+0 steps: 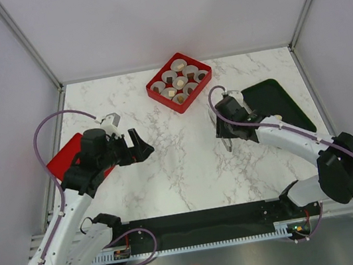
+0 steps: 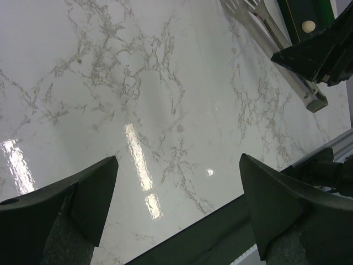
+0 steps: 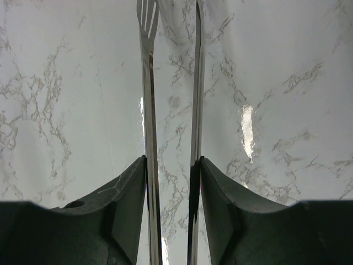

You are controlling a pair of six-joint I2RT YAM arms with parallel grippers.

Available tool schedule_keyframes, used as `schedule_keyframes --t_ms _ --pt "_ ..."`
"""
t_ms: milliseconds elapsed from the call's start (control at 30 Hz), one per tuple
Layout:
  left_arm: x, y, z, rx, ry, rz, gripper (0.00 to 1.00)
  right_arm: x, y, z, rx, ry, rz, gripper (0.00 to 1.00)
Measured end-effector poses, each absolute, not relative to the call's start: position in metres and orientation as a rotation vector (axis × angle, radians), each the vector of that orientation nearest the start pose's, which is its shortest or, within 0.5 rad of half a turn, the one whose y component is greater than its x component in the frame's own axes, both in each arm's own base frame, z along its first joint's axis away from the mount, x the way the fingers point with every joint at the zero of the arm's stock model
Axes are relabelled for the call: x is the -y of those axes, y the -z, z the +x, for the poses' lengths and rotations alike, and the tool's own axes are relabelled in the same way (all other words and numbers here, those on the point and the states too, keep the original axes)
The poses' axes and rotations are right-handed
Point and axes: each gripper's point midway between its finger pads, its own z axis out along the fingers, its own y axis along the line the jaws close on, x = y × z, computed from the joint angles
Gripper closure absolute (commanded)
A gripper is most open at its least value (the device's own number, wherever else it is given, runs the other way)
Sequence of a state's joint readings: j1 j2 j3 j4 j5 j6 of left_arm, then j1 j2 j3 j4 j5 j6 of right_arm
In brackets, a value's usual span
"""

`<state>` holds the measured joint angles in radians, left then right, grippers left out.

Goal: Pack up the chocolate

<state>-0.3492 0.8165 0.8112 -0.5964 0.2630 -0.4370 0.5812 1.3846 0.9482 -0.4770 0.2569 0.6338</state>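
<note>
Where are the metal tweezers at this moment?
The tweezers are clamped between the jaws of the right gripper, over the marble table, right of centre in the top view, just left of the black tray.

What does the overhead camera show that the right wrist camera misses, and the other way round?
Only overhead: the red box of white cups, some holding chocolate, a black tray, and the left gripper, open. Only the right wrist: a close look at the tweezers, their two metal arms pressed between the fingers of the right gripper, one tip slotted. Both: the marble table and the held tweezers.
</note>
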Motion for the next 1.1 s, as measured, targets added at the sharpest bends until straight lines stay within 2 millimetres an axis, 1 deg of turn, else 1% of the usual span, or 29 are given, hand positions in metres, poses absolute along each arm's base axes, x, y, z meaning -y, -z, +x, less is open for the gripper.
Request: schedule_keyframes --t_ms 200,300,433,633,833,867,900,967,1000,1033,1100 --pt "0.148 -0.197 0.223 -2.247 0.723 0.057 0.00 -0.182 -0.079 0.280 -2.457 -0.220 0.190 0.43" --pt "0.148 -0.195 0.224 -2.255 0.722 0.055 0.00 -0.188 -0.069 0.271 -2.461 -0.234 0.203 0.41" --pt "0.148 -0.195 0.224 -2.258 0.719 0.054 0.00 -0.192 -0.057 0.261 -2.473 -0.242 0.231 0.35" --pt "0.148 -0.193 0.225 -2.263 0.715 0.051 0.00 -0.201 -0.042 0.255 -2.476 -0.247 0.260 0.31" --pt "0.147 -0.185 0.229 -2.294 0.692 0.038 0.00 -0.204 -0.030 0.253 -2.490 -0.232 0.249 0.28" --pt "0.146 -0.184 0.229 -2.298 0.687 0.035 0.00 -0.203 -0.028 0.253 -2.492 -0.228 0.243 0.26" --pt "0.146 -0.183 0.230 -2.299 0.684 0.033 0.00 -0.203 -0.027 0.252 -2.495 -0.224 0.239 0.20" --pt "0.145 -0.183 0.230 -2.299 0.679 0.031 0.00 -0.202 -0.025 0.251 -2.498 -0.219 0.222 0.14" --pt "0.145 -0.183 0.230 -2.299 0.677 0.030 0.00 -0.201 -0.025 0.251 -2.498 -0.214 0.213 0.07" --pt "0.144 -0.183 0.231 -2.299 0.671 0.027 0.00 -0.201 -0.024 0.251 -2.499 -0.213 0.205 0.02" --pt "0.143 -0.182 0.232 -2.300 0.659 0.020 0.00 -0.200 -0.026 0.250 -2.500 -0.204 0.178 0.02"
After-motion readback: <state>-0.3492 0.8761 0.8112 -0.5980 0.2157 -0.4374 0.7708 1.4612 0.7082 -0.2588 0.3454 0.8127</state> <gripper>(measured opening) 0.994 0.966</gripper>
